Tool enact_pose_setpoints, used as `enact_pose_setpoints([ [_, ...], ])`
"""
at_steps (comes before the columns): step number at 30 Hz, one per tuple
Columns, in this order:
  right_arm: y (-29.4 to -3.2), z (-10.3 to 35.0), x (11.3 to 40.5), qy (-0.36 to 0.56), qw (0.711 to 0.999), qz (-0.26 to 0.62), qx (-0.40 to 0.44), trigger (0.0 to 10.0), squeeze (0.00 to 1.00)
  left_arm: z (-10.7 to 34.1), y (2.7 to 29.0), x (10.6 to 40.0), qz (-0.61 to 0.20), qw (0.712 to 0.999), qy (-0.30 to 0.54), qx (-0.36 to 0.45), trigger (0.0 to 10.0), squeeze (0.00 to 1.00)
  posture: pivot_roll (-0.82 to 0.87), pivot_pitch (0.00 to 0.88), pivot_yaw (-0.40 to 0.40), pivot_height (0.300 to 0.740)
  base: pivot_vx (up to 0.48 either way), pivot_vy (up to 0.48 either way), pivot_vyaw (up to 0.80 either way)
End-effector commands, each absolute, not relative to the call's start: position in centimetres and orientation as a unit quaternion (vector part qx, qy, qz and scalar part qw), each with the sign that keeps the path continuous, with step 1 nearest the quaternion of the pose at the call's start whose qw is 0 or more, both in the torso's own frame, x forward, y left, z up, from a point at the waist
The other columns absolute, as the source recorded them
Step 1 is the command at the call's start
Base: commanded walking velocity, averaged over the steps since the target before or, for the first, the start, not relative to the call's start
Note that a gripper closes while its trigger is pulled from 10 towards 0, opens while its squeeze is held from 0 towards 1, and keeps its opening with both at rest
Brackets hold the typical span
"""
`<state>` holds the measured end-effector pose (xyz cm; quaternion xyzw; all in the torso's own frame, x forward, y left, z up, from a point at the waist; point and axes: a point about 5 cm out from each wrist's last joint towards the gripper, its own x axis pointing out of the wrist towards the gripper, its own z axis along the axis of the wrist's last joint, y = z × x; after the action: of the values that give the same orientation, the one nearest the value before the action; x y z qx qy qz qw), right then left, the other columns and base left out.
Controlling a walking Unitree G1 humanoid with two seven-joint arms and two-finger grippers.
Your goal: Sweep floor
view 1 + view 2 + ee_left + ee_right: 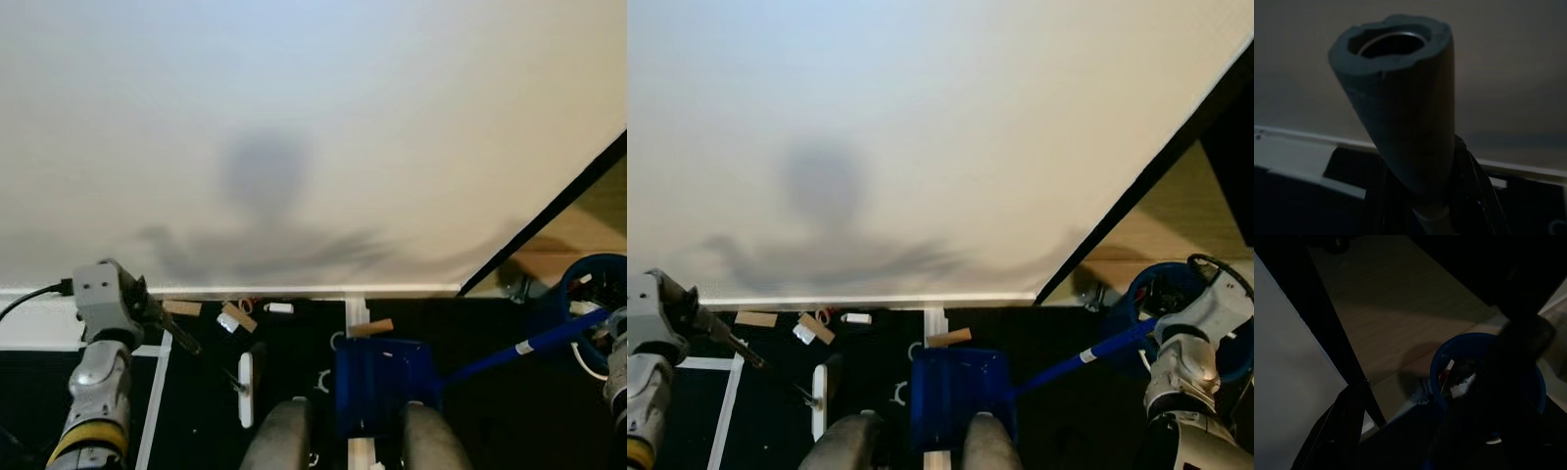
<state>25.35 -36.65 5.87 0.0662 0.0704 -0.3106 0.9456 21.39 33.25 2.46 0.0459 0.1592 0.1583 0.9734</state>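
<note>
Debris: we see a scatter of small scraps [238,315] — tan wooden pieces and white bits — on the dark floor [206,392] along the white baseboard [294,291], with one more tan piece [371,327] just beyond the dustpan's wall-side edge.
Dustpan: the blue dustpan [380,381] sits on the floor right of the scatter, its long handle [529,346] running up and right to the right end effector [1200,315].
Brush: the white brush head [246,389] lies below the scatter, long axis running toward the wall, on a thin dark rod [201,351].
Left end effector: the left end effector [1449,215] is closed around the broom grip [1400,107] — it is the nearer arm.
Right end effector: we cannot tell its finger state.
Bin: a blue bucket [1176,294] sits far right.
Key relation: we judge the scraps lie between brush and wall, left of the pan, so the stroke would run rightward.
</note>
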Motion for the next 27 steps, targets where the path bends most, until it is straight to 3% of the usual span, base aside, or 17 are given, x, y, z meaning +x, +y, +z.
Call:
enact_pose_setpoints([
  [1,-36.8,5.3,24.8,0.079,0.942,-0.318,0.066,10.0,0.0,0.9,35.7,17.7,0.188,0.946,0.248,0.096,10.0,0.0,0.39,0.225,0.109,0.74,0.0,0.0,0.0],
  [13,-36.3,4.7,24.6,0.093,0.941,-0.317,0.072,10.0,0.0,2.6,37.2,16.2,0.195,0.943,0.246,0.111,10.0,0.0,0.46,0.235,0.137,0.74,0.0,0.0,0.0],
  [14,-36.2,4.6,24.6,0.09,0.942,-0.313,0.082,6.4,0.0,2.9,37.5,16.0,0.199,0.941,0.248,0.114,10.0,0.0,0.46,0.231,0.139,0.74,0.0,0.0,0.0],
  [15,-36.2,4.6,24.6,0.09,0.942,-0.313,0.082,6.4,0.0,2.9,37.5,16.0,0.199,0.941,0.248,0.114,10.0,0.0,0.46,0.231,0.139,0.74,0.0,0.0,0.0],
  [16,-36.1,4.5,24.6,0.089,0.942,-0.311,0.085,3.2,0.0,3.0,37.7,15.9,0.201,0.941,0.249,0.114,10.0,0.0,0.46,0.229,0.139,0.74,0.0,0.0,0.0],
  [17,-36.0,4.4,24.6,0.089,0.943,-0.31,0.086,1.3,0.0,3.1,37.7,15.9,0.203,0.94,0.249,0.116,10.0,0.0,0.46,0.229,0.139,0.74,0.0,0.0,0.0],
  [18,-36.0,4.4,24.6,0.089,0.943,-0.31,0.086,1.3,0.0,3.1,37.7,15.9,0.203,0.94,0.249,0.116,10.0,0.0,0.46,0.229,0.139,0.74,0.0,0.0,0.0],
  [19,-36.0,4.4,24.6,0.089,0.943,-0.309,0.088,0.0,0.0,3.2,37.8,16.0,0.204,0.94,0.248,0.116,10.0,0.0,0.46,0.224,0.14,0.74,0.0,0.0,0.0],
  [27,-35.8,4.2,24.5,0.09,0.943,-0.308,0.091,0.0,0.0,3.4,37.4,16.6,0.203,0.941,0.246,0.115,10.0,0.0,0.45,0.221,0.141,0.74,0.0,0.0,0.0],
])
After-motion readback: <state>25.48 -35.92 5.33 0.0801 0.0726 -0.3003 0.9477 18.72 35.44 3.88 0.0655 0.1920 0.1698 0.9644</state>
